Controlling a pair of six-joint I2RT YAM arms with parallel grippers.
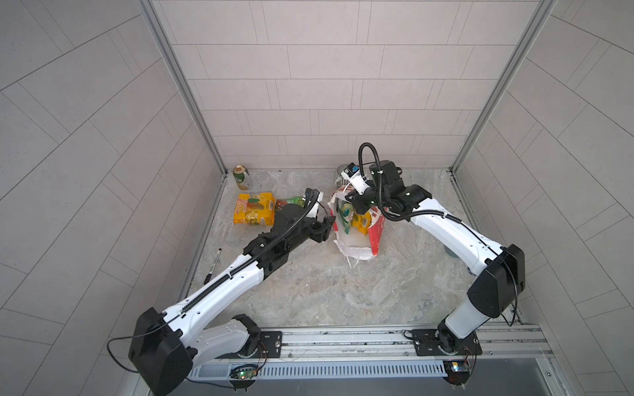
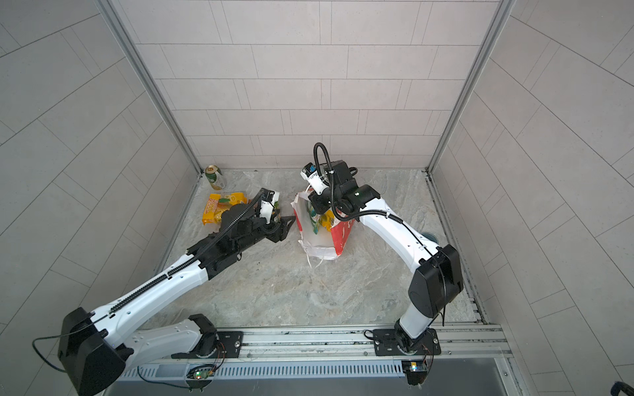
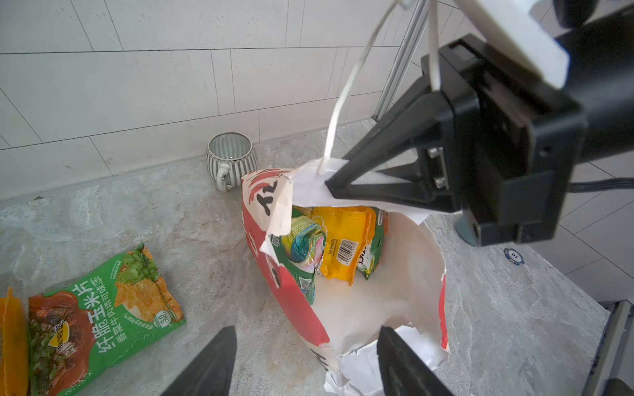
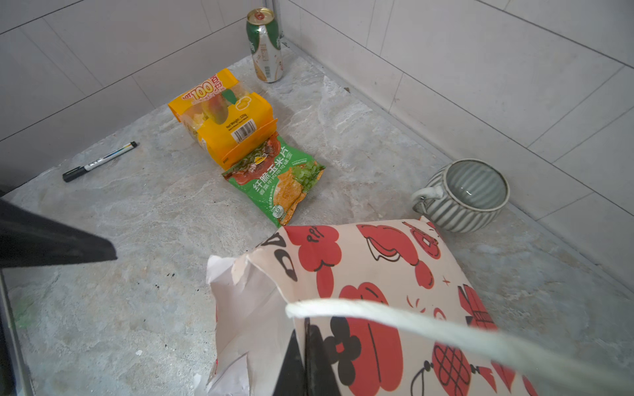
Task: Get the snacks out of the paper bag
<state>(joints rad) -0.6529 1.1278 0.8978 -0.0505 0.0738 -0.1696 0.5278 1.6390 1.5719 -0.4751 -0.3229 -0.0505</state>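
Observation:
The paper bag point(image 1: 358, 240) point(image 2: 322, 241) stands on the stone table with its torn mouth open. My right gripper point(image 1: 351, 198) point(image 4: 305, 324) is shut on the bag's far white rim point(image 3: 308, 187), next to a cord handle point(image 4: 394, 320). Inside the bag point(image 3: 377, 301) stand a yellow packet point(image 3: 343, 240) and a green packet point(image 3: 302, 247). My left gripper point(image 1: 327, 224) point(image 3: 307, 329) is open at the bag's left side, holding nothing. Two snacks lie on the table to the left: a yellow-orange packet point(image 1: 254, 209) point(image 4: 223, 116) and a green chip packet point(image 3: 103, 315) point(image 4: 278, 178).
A green-gold can point(image 1: 242, 177) point(image 4: 265, 44) stands in the back left corner. A ribbed grey mug point(image 3: 231, 159) point(image 4: 463, 195) sits behind the bag by the wall. A black pen point(image 1: 212, 265) lies at the left edge, and a small chip point(image 3: 513, 255) lies right of the bag.

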